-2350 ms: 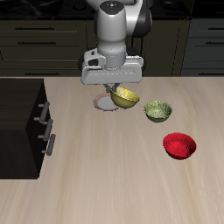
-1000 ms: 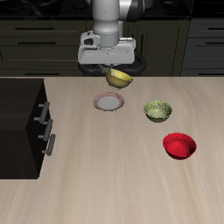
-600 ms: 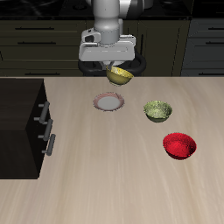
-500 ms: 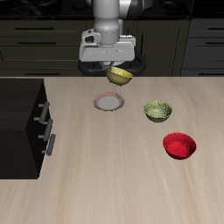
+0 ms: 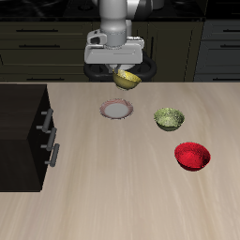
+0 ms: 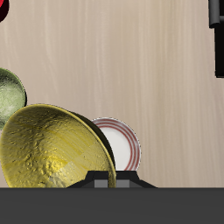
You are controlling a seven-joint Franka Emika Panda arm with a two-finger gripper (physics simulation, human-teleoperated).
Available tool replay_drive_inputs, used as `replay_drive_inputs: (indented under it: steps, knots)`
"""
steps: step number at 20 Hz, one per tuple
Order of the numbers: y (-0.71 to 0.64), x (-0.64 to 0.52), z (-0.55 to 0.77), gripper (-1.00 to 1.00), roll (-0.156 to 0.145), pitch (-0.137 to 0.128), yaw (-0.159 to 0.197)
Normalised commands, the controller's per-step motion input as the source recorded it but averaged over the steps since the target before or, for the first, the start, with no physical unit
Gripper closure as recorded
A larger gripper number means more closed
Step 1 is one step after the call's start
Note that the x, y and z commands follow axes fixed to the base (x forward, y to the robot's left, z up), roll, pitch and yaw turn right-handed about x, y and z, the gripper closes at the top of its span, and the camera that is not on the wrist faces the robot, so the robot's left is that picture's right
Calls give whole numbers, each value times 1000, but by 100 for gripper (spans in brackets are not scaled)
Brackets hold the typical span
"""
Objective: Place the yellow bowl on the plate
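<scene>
My gripper [image 5: 122, 74] is shut on the rim of the yellow bowl [image 5: 128, 81] and holds it tilted, high above the table, roughly over the plate. In the wrist view the yellow bowl [image 6: 54, 149] fills much of the frame with its mottled glossy inside showing. The plate [image 5: 116, 110], white-grey with a thin pinkish-red rim, lies flat on the table roughly below the bowl. It shows partly behind the bowl in the wrist view [image 6: 122, 144].
An olive-green bowl [image 5: 169, 118] stands beside the plate, and a red bowl [image 5: 192, 156] stands nearer the front edge. A dark cabinet with handles [image 5: 23, 136] occupies one side of the table. Dark kitchen cupboards line the back.
The gripper has carried the yellow bowl back, at about the same height, from in front of the plate to roughly over it. In the last half second it barely moved.
</scene>
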Motion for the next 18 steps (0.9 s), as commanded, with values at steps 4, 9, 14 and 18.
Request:
replay_drive_inputs:
  steps: [4,9,14,18]
  knots:
    - [1,-154,113,100,-11,-23,2]
    - [-90,-132,-8,100,-22,3,0]
    - [-25,-80,6,100,-8,-3,0]
    - [-32,-15,41,100,-7,-8,1]
